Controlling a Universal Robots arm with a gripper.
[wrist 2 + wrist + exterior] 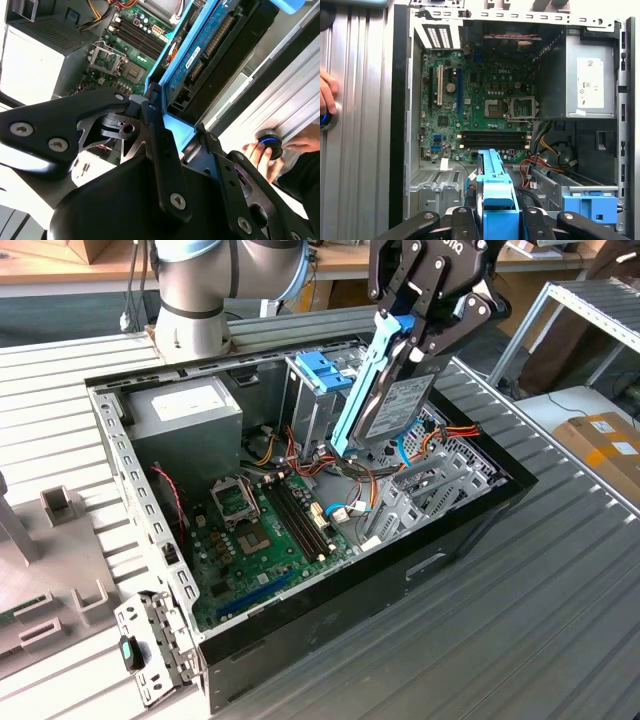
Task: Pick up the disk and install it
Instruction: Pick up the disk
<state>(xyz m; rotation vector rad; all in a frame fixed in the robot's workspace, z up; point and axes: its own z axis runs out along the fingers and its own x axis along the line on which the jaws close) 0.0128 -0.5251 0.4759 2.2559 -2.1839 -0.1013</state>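
Disk (397,405) is clamped by its blue frame in the gripper (408,335), hanging tilted below it over the open computer case (330,585) — pickup is done, seating in the drive cage (303,405) nearby is left

Your disk (400,405) shows grey metal edged with a light-blue frame, and your pincer (405,335) is black. You see a green motherboard (262,530), a black case (400,565), a blue latch (322,370), red, orange and yellow wires (452,434), and a counter (540,620) ribbed in silver-grey.
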